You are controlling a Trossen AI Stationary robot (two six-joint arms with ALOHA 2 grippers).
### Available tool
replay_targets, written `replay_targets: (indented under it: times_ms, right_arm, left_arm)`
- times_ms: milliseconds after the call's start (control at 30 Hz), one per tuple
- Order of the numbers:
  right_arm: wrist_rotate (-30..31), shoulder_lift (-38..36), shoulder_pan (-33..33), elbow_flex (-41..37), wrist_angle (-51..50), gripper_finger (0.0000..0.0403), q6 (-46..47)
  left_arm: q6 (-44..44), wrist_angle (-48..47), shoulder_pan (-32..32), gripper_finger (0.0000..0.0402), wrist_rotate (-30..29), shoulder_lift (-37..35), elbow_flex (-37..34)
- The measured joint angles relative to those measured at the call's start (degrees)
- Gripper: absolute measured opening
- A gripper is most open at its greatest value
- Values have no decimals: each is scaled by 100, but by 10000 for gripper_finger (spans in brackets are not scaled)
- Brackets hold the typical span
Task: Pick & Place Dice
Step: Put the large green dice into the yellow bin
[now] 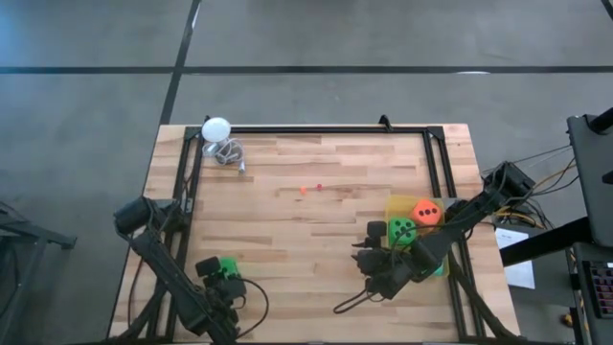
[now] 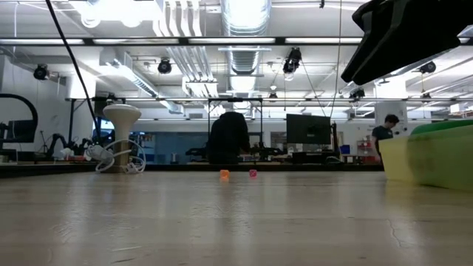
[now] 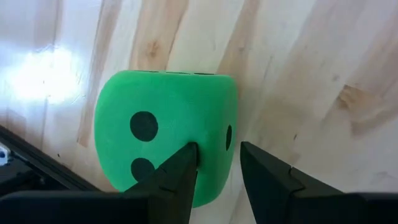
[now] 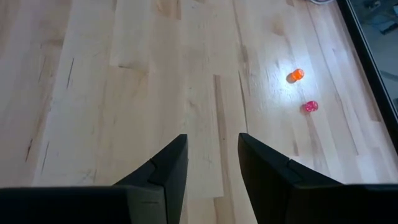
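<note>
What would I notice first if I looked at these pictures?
Probably the bright green soft cube with dark pips filling the left wrist view, lying on the wooden table near its front left corner, right by the left claw, whose fingers are slightly apart. Next, the orange-red cube and another green cube sit together on the table's right side beside the right claw.

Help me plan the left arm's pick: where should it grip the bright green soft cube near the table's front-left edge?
Grip the bright green soft cube across two opposite flat side faces, coming down from above. The left gripper now sits off one corner, so centring it first seems wise.
</note>
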Motion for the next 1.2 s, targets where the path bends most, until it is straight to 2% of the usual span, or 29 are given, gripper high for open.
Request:
replay_targets:
  times_ms: [233, 500, 600, 700, 967, 1200]
  right_arm:
    - [-130, 0, 0, -2, 0, 134, 2]
    - [-240, 0, 0, -2, 18, 134, 2]
    - [-238, 0, -25, -2, 163, 134, -81]
    - [-240, 0, -39, -2, 365, 134, -178]
    - [-240, 0, -42, -2, 422, 134, -382]
    - [-278, 0, -39, -2, 422, 134, -387]
  left_arm:
    - [-2, 14, 8, 106, -68, -21, -172]
    - [474, 30, 80, 31, -297, -35, -242]
    - [546, 48, 149, 19, -434, -28, -240]
    - [549, 54, 203, 25, -451, -22, -239]
    - [687, 149, 269, 78, -786, 3, -139]
    - [559, 139, 336, 86, -781, -187, -154]
